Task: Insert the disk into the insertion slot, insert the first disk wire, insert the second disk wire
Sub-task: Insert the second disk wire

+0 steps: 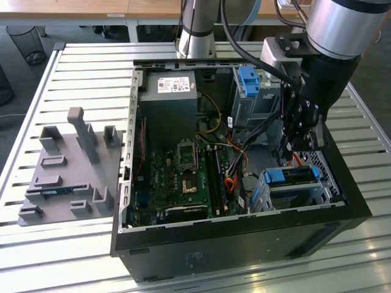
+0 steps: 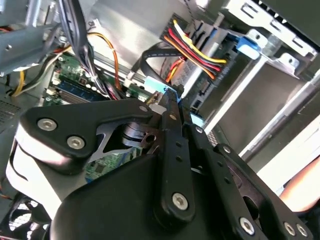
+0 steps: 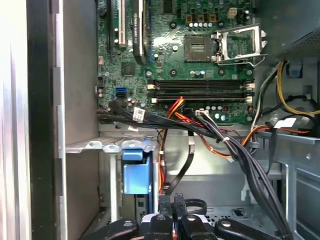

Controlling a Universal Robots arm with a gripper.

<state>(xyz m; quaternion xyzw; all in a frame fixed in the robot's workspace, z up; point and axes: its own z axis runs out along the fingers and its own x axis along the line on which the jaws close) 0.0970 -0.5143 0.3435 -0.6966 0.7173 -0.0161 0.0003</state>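
Black fingers (image 3: pixel 172 206) look pressed together, seemingly pinching a cable, above the disk (image 1: pixel 292 176) seated in the insertion slot (image 1: pixel 324 183).

disk (image 1: pixel 292 175) mostly hidden in slot (image 1: pixel 305 194) | gripper (image 1: pixel 303 135) tips obscured by arm

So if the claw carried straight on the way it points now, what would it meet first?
Probably the blue-framed disk seated in the silver sheet-metal drive cage, at its connector end where red-and-yellow wires plug in. The closed claw points there, though depth is unclear.
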